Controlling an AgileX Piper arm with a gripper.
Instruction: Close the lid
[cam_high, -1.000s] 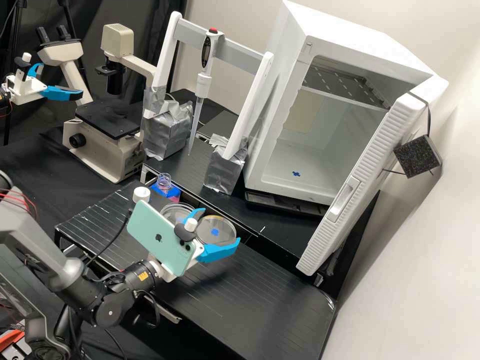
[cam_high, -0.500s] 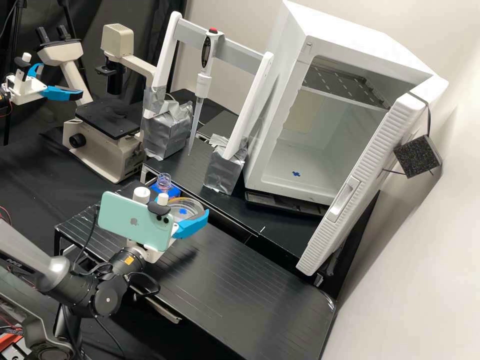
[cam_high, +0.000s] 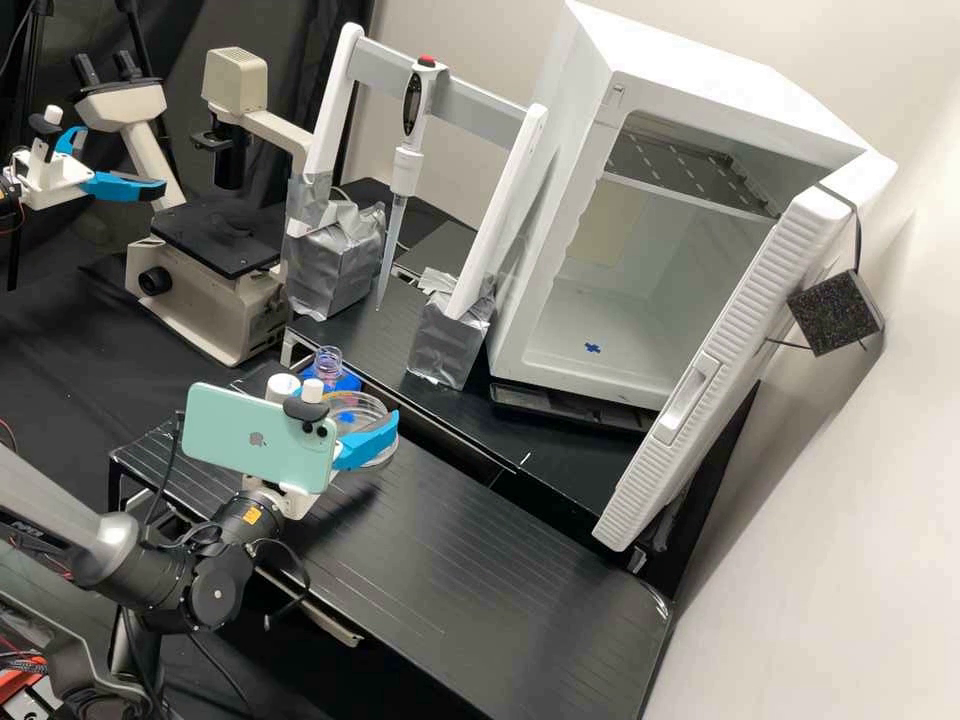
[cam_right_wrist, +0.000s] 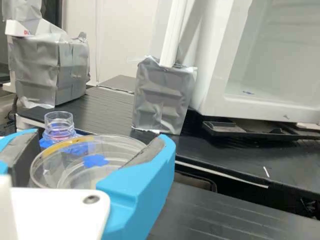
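In the high view, the lid (cam_high: 372, 404) is left of centre, a little below mid-height, over the dish (cam_high: 378, 461). I judge it light, thin and stiff: clear plastic that would sooner crack or skid than bend, and smooth enough to slip if held unevenly. The best hold is on opposite sides of its rim, high up, with a mild squeeze that leaves the dish free. The gripper (cam_high: 349, 406) is there too, its fingers (cam_high: 368, 441) on either side of the lid. The arm (cam_high: 215, 590) runs from the lower left edge, bends at the dark wrist joint, then points toward the upper right, with the phone (cam_high: 258, 440) upright on its mount. The bottle (cam_high: 328, 366) is just behind the dish, so sideways swings should be kept small.

In the wrist view, the lid is between the two pads (cam_right_wrist: 146, 151), one against each side of its rim, and I take it as grasped. The blue mark (cam_right_wrist: 95, 160) shows on its top face. The pads look near level with each other. Whether the rim is fully seated I cannot tell; a straight, gentle lowering seems wise, since pressing on a tilted lid could jam it or shove the dish.
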